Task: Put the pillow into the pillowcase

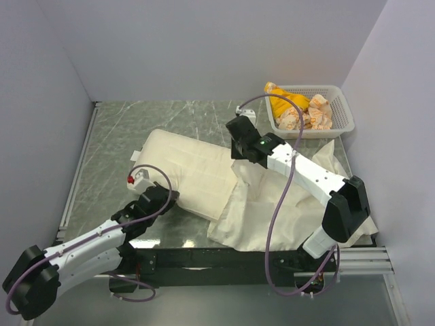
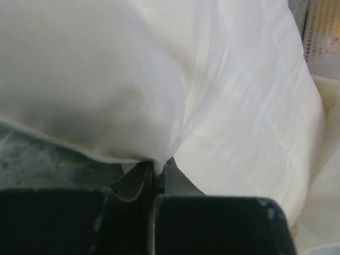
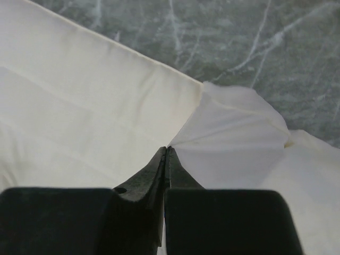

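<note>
Nearest, the left gripper (image 2: 158, 168) is clamped tight on the near edge of the one pillow (image 1: 187, 170), which is plump and faintly creased; cloth hides the fingertips. To its right lies the single pillowcase (image 1: 272, 221), thin and wrinkled, partly hidden by the right arm. Farther off, the right gripper (image 3: 166, 154) pinches a bunched pillowcase corner beside the pillow. One white mesh basket (image 1: 344, 112) sits far right on the marbled green table (image 1: 122, 136).

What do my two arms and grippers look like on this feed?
The left arm and right arm are white shells with black joints, each trailing a looped purple-grey cable. The fingers are black, tapering to thin tips. A green light shows near the right wrist; a red tab near the left.
</note>
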Available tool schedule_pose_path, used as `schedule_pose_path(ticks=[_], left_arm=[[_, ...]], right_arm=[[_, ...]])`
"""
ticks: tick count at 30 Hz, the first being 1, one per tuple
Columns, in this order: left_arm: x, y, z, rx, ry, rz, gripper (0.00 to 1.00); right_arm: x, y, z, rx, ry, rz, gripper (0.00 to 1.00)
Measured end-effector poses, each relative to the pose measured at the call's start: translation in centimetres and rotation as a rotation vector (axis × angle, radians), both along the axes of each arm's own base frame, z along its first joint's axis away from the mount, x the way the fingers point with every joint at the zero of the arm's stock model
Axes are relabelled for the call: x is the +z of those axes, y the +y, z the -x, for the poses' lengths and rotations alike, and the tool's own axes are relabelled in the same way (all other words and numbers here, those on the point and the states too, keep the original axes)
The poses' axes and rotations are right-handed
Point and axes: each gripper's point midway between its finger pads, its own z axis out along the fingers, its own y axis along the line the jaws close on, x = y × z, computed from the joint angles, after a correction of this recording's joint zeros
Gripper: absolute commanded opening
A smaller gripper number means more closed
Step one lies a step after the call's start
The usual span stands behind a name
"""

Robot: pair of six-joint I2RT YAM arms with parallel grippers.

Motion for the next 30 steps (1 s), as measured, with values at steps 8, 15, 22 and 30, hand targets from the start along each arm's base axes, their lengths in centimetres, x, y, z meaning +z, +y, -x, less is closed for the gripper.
schedule_pose_path(ticks=[8,15,22,30], left_arm=[[-0.2,-4.0,3.5,-0.137,-0.003,0.002,0.01],[0.7,-6.5,3.7,-0.165,0.018,-0.042,0.68],[3.3,-3.0,4.0,0.047,0.092,-0.008,1.0],[5.5,6.0,3.7,0.431,0.094,-0.073,0.99]], right_arm=[[1.2,6.2,-1.6,0.09,-0.014,0.0,0.0],[-4.6,7.8,-2.2,0.119,0.089,0.082,0.26],[-4.2,6.7,-1.8,0.108,0.088,0.083,0.66],[3.2,4.5,0.4,0.089,-0.054,-0.004,0.79]])
